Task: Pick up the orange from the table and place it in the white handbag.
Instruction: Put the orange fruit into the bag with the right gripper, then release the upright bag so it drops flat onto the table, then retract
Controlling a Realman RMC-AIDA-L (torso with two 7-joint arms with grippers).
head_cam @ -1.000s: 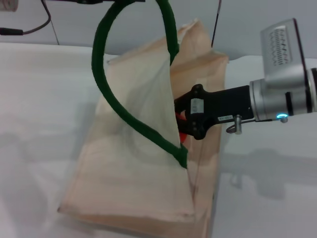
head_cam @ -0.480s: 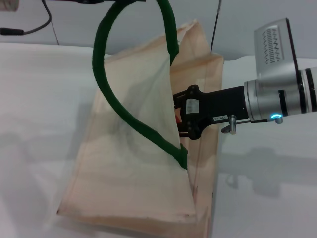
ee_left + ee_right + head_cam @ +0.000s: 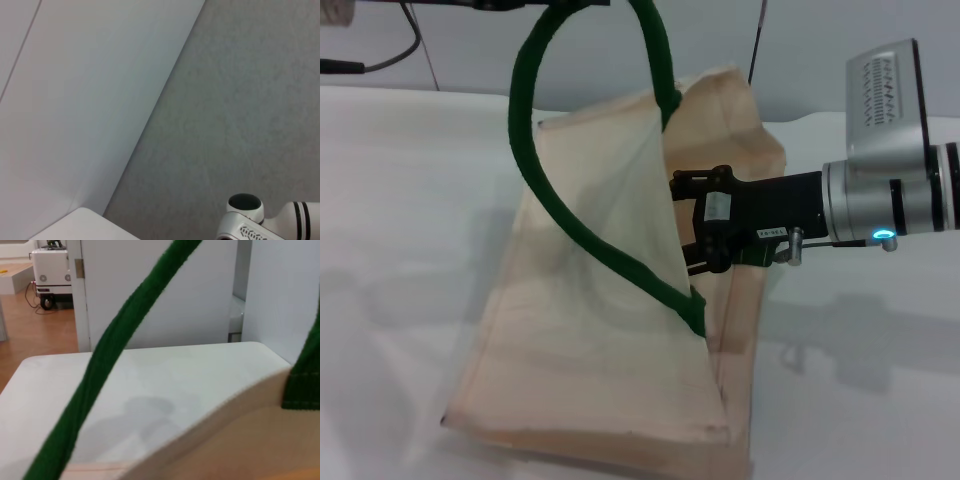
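The white handbag [image 3: 580, 330] stands tilted on the table [image 3: 400, 200], its mouth held open by a green handle [image 3: 525, 150] that rises to the top edge. Only a dark sliver of my left gripper [image 3: 540, 3] shows there. My right gripper [image 3: 688, 222] reaches sideways into the bag's mouth with its black fingers [image 3: 692, 181] spread and nothing between them. The orange is hidden. The right wrist view shows the green handle [image 3: 100, 370], the bag's cream edge [image 3: 240, 430] and the table [image 3: 150, 380] beyond.
The right arm's silver wrist [image 3: 890, 200] hangs over the table to the right of the bag. Dark cables [image 3: 380, 55] lie at the table's back left. The left wrist view shows a wall, grey floor [image 3: 240, 100], a table corner and part of a white robot arm.
The orange showed red between my right gripper's fingers inside the bag's mouth; now it is out of sight and the fingers are spread wider. The arm has shifted slightly right.
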